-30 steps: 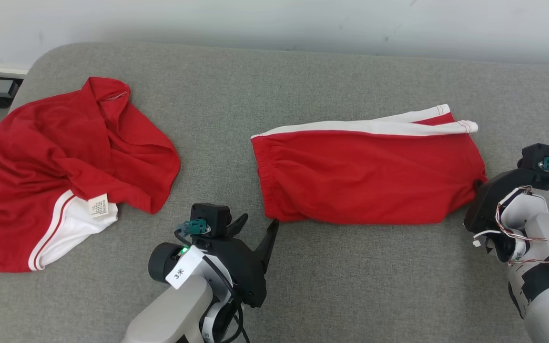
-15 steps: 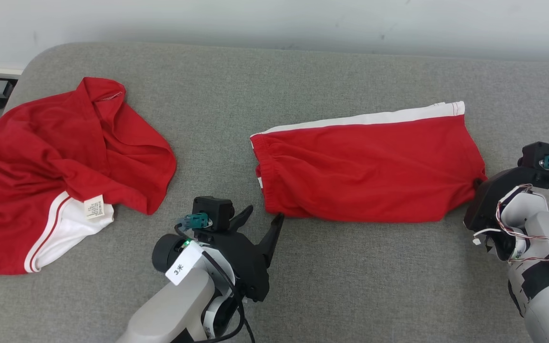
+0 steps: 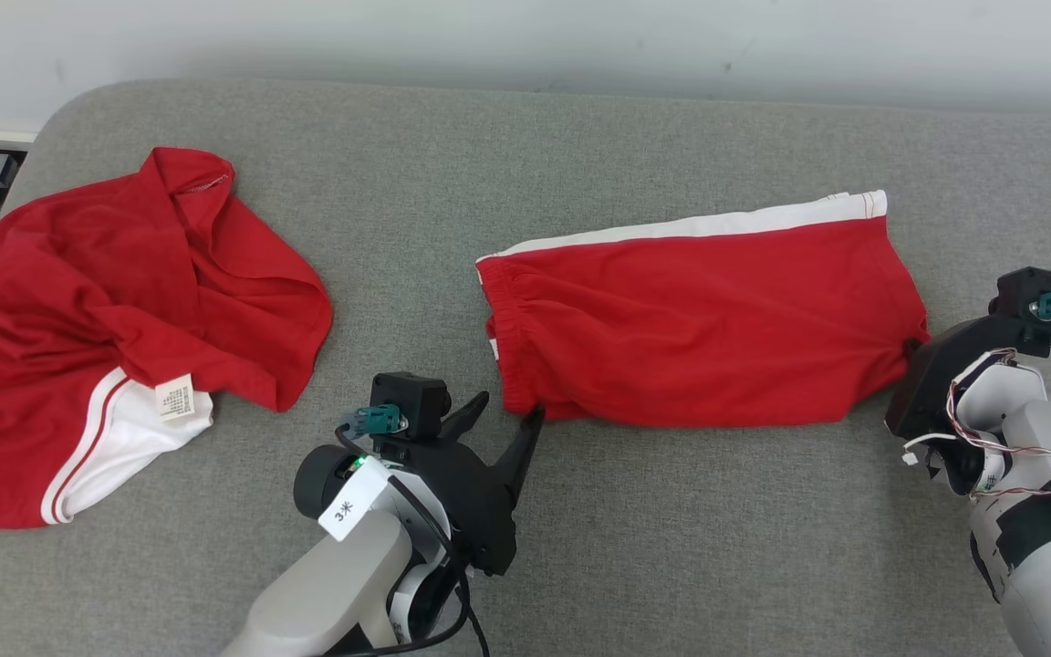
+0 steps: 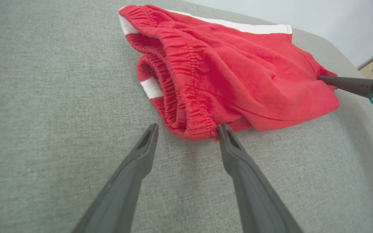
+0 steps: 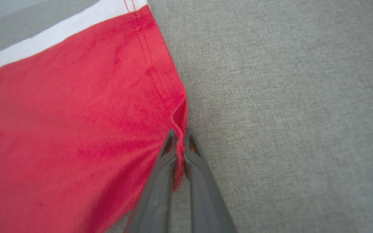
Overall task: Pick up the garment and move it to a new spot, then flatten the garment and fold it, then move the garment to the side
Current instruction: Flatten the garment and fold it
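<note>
The garment is a pair of red shorts with a white side stripe, lying folded flat on the grey cushion. My right gripper is shut on its near right hem corner; the right wrist view shows red cloth pinched between the fingertips. My left gripper stands open at the garment's near left corner. In the left wrist view its open fingers flank the gathered waistband, the right fingertip touching the cloth. My right gripper's tips show at the garment's far end.
A second red garment with white trim and a label lies crumpled at the cushion's left end. The grey cushion has bare room in front. A pale wall runs behind; the cushion's rounded left edge drops toward the floor.
The garment's doubled white stripe at the far right has settled into one flat edge. My left gripper has edged forward to the waistband corner. The camera shifted slightly.
</note>
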You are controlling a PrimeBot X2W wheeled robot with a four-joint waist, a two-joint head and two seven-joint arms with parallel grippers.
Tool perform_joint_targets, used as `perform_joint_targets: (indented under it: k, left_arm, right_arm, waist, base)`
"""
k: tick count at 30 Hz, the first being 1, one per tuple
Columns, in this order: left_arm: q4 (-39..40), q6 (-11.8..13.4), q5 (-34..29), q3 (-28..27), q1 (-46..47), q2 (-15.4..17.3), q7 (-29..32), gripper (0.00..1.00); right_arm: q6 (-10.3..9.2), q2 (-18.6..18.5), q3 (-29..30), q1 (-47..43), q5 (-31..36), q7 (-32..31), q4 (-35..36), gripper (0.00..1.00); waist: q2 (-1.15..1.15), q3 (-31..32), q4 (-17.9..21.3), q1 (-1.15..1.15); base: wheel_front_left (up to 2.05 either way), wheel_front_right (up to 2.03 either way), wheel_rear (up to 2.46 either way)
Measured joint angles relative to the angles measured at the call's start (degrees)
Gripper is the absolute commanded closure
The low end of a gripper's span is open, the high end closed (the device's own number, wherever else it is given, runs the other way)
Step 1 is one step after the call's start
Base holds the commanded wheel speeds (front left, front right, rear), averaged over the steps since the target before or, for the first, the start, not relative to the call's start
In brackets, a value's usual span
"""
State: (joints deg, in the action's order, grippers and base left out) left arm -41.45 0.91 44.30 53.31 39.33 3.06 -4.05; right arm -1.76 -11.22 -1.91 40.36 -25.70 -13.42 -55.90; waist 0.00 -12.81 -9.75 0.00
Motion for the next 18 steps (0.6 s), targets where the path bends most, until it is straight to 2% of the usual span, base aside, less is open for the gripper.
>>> perform_joint_targets:
  k: [2, 3, 4, 12, 18]
  left_arm:
    - [-0.3, 0.0, 0.0, 0.0, 0.0, -0.1, 0.0, 0.86]
    - [-0.4, 0.0, 0.0, 0.0, 0.0, -0.2, 0.0, 0.86]
    - [-0.5, -0.2, 0.0, 0.0, 0.0, -0.2, 0.0, 1.0]
    - [-1.9, -2.0, 0.0, 1.1, 0.1, -0.1, 0.0, 1.0]
    - [-2.1, -4.5, -0.3, 2.5, -0.2, 1.3, -0.9, 1.0]
  right_arm:
    - [0.01, 0.0, -0.1, 0.1, 0.0, 0.0, 0.0, 1.0]
    - [0.03, 0.0, -0.1, 0.1, 0.0, 0.1, -0.1, 1.0]
    - [0.1, 0.0, -0.1, 0.1, 0.0, 0.1, -0.1, 1.0]
    - [0.36, 0.1, -0.1, 0.2, -0.1, 0.7, -1.3, 1.0]
    - [1.97, 0.2, 0.2, -2.2, -1.3, 1.8, -1.3, 1.0]
  waist:
    - [0.0, 0.0, 0.1, 0.0]
    - [0.0, 0.0, 0.1, 0.0]
    - [0.0, 0.0, 0.2, 0.0]
    - [0.0, 0.6, 0.5, 0.0]
    - [0.0, 2.6, 0.9, 0.0]
  base:
    - [0.0, 0.0, 0.0]
    - [0.0, 0.0, 0.0]
    - [0.0, 0.0, 0.0]
    - [0.0, 0.0, 0.0]
    - [0.0, 0.0, 0.0]
